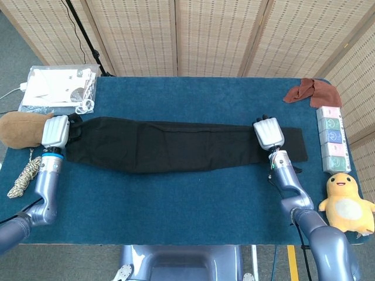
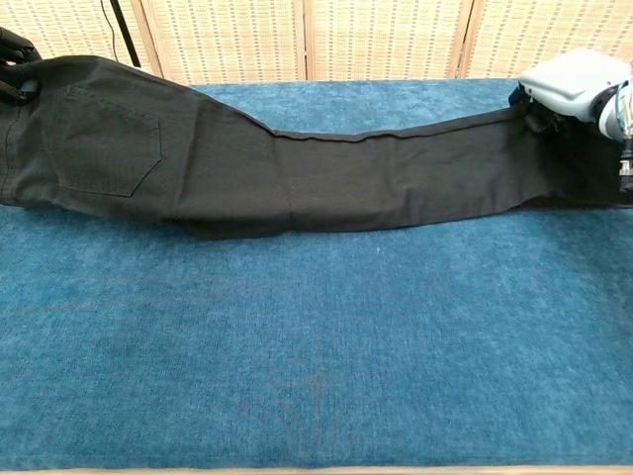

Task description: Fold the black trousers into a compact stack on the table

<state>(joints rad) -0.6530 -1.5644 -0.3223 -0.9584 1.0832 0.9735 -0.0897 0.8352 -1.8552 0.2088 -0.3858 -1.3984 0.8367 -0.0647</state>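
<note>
The black trousers (image 1: 170,145) are stretched lengthwise across the blue table (image 1: 193,193), one leg folded over the other, waist to the left and hems to the right. My left hand (image 1: 56,130) grips the waist end at the far left, only its dark fingers (image 2: 14,49) showing in the chest view. My right hand (image 1: 268,133) grips the legs just short of the hems and appears at the right edge in the chest view (image 2: 569,87). The trousers (image 2: 297,163) hang taut between both hands, a back pocket facing up near the waist.
A brown plush (image 1: 22,127) and a coiled rope (image 1: 24,176) lie by my left hand. A plastic bag of papers (image 1: 58,88) sits back left. A brown cloth (image 1: 312,91), a stack of pastel boxes (image 1: 332,137) and a yellow plush duck (image 1: 347,202) line the right edge.
</note>
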